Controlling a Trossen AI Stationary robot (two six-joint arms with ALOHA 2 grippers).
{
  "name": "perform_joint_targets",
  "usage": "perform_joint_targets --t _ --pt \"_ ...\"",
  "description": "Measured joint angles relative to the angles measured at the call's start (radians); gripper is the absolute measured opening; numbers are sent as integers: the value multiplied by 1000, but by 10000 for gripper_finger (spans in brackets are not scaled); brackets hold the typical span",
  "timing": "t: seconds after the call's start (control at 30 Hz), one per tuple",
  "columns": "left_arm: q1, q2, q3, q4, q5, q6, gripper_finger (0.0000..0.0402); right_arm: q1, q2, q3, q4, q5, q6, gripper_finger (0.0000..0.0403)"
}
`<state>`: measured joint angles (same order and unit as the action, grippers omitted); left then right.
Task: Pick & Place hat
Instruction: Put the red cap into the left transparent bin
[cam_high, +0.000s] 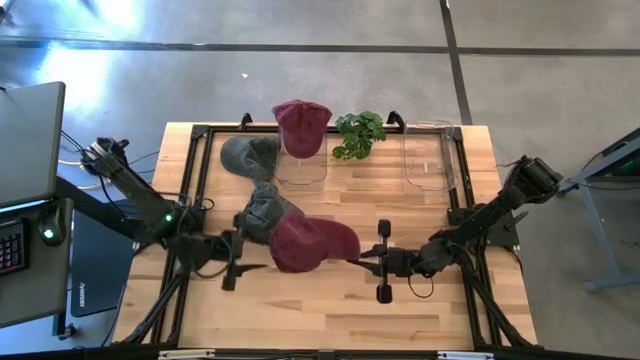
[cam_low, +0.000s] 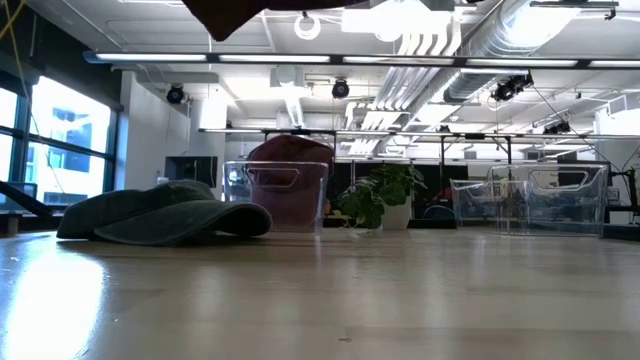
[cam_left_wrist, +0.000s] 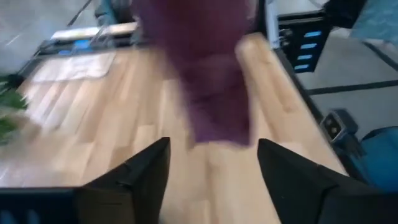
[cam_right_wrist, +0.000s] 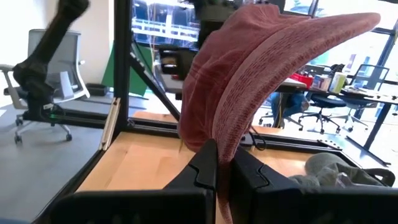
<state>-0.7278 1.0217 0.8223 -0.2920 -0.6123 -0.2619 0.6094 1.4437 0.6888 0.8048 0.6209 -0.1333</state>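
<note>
Maroon corduroy fills your right wrist view: the right hand (cam_right_wrist: 224, 167) is clenched on the brim of the maroon hat (cam_high: 312, 243), its two fingers pinched together with the cloth between them, and the hat hangs lifted above the wooden bench (cam_high: 330, 310) near its middle. Your left hand (cam_left_wrist: 211, 171) has its fingers spread apart and grips nothing; the maroon hat sits just ahead of it, blurred, not touching the fingers. Just beside the left hand, on its far side, a grey-green hat (cam_high: 268, 208) lies on the bench, and a second grey-green hat (cam_high: 250, 153) lies beyond that. Well beyond both hands, another maroon hat (cam_high: 301, 126) rests in a clear bin (cam_high: 300, 170), with a small green plant (cam_high: 359, 133) beside it and a second clear bin (cam_high: 430, 160) farther along.
</note>
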Motion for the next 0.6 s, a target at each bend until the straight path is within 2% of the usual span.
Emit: perform_joint_targets --t 0.17,0.23,0.37,0.4,0.47,0.6 --pt "2 -95 0 -60 -119 -25 254 0 0 0 -8 -18 2 7" --pt "2 -103 0 -19 -93 18 255 0 0 0 -5 -25 2 8" --pt "1 -68 0 114 59 123 255 0 0 0 0 -27 2 8" --pt "1 -52 0 138 71 142 255 0 0 0 0 -27 2 8" --pt "1 -15 0 175 59 153 255 0 0 0 2 -27 2 7" --pt "2 49 0 191 -34 129 255 0 0 0 21 -27 -1 11"
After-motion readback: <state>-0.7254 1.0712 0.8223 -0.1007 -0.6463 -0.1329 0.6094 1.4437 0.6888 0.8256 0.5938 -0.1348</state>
